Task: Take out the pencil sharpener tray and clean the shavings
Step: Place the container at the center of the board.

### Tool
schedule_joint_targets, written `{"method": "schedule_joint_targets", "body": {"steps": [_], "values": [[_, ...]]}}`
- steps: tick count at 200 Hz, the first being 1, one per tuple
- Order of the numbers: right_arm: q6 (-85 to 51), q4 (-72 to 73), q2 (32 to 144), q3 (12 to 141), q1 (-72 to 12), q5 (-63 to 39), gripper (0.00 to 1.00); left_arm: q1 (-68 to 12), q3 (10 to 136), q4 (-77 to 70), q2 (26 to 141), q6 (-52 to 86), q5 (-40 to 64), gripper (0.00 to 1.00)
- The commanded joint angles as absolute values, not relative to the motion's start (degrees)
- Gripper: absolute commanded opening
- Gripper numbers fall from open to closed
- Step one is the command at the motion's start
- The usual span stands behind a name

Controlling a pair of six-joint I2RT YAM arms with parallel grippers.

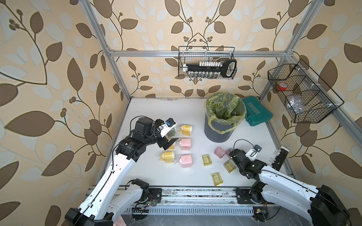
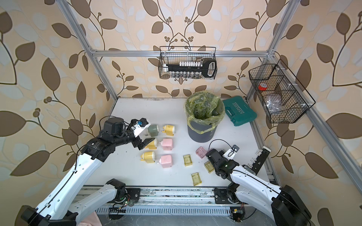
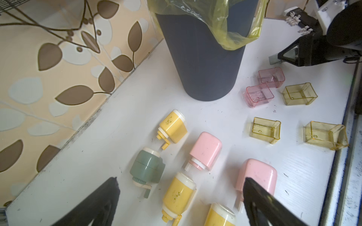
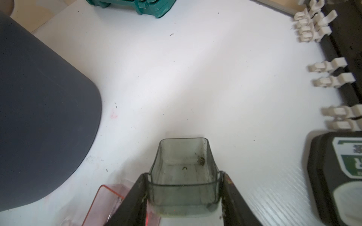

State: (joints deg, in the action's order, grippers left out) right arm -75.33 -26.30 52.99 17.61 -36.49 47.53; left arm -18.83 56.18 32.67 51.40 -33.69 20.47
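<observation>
Over on the left, the left end effector (image 3: 180,179) hung wide open above the sharpeners (image 3: 205,149), gripping nothing. They lay on their sides on the counter (image 1: 156,109), the green sharpener (image 3: 147,169) close by one black finger.

Across the middle stood the bin (image 1: 217,131) with its yellow liner. Near it lay two pink trays (image 3: 271,77) and three yellow trays (image 3: 265,130), all looking emptied.

On the right came the action: the right end effector (image 4: 183,174) gripped the near end of the grey tray (image 4: 182,156), a finger against each long wall. It sat low, just beside a pink tray. Whether it touched the counter, I could not tell.

The tray was nearly clean, but a small clump of shavings (image 4: 200,160) clung in a far corner. To finish well, I judged it wanted another trip over the bin's mouth. It should be kept level on the way, then tipped right over, with a shake to free that corner. The grip should be firm but gentle on thin plastic.

Its long axis ran straight out from the jaws. The open top faced up, and the far end pointed toward the teal case (image 4: 137,5) at the back.
</observation>
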Motion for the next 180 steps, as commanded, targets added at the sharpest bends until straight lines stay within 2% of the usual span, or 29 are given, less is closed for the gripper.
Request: {"method": "schedule_joint_targets", "body": {"steps": [1,40,72,98,128,155,180], "values": [[-77.0,-26.9,52.8,16.7,-36.7,47.5,0.58,-19.4,55.7,29.2,49.5,-30.4,16.1,0.99],[-72.8,-27.4,51.7,18.7,-36.6,46.8,0.69,-19.4,55.7,29.3,48.1,-28.4,16.4,0.99],[-67.3,-31.3,53.5,23.3,-35.4,44.5,0.83,-19.4,55.4,29.4,47.1,-27.0,16.4,0.99],[-65.1,-36.4,53.1,28.4,-34.9,44.7,0.85,-19.4,55.1,29.3,46.1,-25.2,15.1,0.99],[-58.4,-35.7,46.1,31.5,-33.3,48.2,0.87,-19.4,53.8,27.5,44.6,-21.0,11.6,0.99],[-44.3,-29.2,40.6,32.0,-26.4,46.9,0.9,-19.2,52.1,24.7,44.4,-15.9,9.0,0.99],[-31.5,-19.7,40.8,30.6,-13.0,33.8,0.92,-15.6,47.9,19.2,43.1,-8.9,6.2,0.99]]}}
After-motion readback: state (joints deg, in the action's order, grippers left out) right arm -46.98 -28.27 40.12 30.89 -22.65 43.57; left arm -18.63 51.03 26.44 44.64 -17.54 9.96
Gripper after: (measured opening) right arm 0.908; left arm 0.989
